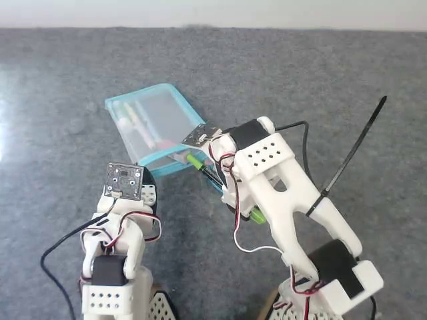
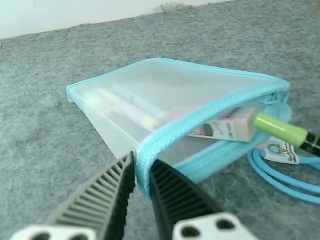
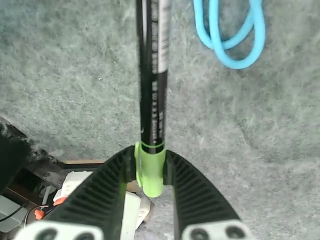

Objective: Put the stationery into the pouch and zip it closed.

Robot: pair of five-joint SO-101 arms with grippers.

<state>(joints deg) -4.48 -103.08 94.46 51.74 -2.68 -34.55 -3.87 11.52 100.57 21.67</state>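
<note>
Clamped on the pouch's light-blue zipper edge, the left gripper (image 2: 141, 170) has its two ribbed black fingers (image 2: 107, 195) pressed to either side of the trim, at the corner of the mouth nearest the left arm. The pouch (image 2: 165, 95) is a translucent case with blue trim lying on the grey felt mat (image 2: 40, 150). Its mouth gapes toward the two arms, and its closed end points away from them. Inside the pouch, pale pens (image 2: 122, 107) lie along its length. A pink-and-white eraser (image 2: 225, 130) sits just within the mouth.

The right gripper (image 3: 150, 162) is squeezed tight on the green rear end of a black marker (image 3: 152, 75), one finger on each side of that end. The marker's other end, a green cap (image 2: 280, 130), pokes into the open mouth of the pouch right beside the eraser. The barrel slants out of the pouch and back toward the right arm.

In the high view the pouch (image 1: 160, 113) lies beyond both arms. The green cap (image 1: 196, 161) is at the pouch's mouth edge, under the right arm's wrist.

A blue cord loop (image 2: 272, 175) lies on the mat just outside the pouch's mouth, below the marker. A small white tag (image 2: 280, 150) sits between the cord and the pouch. From the right wrist, the blue cord loop (image 3: 234, 62) lies just beside the marker's barrel, apart from it.
</note>
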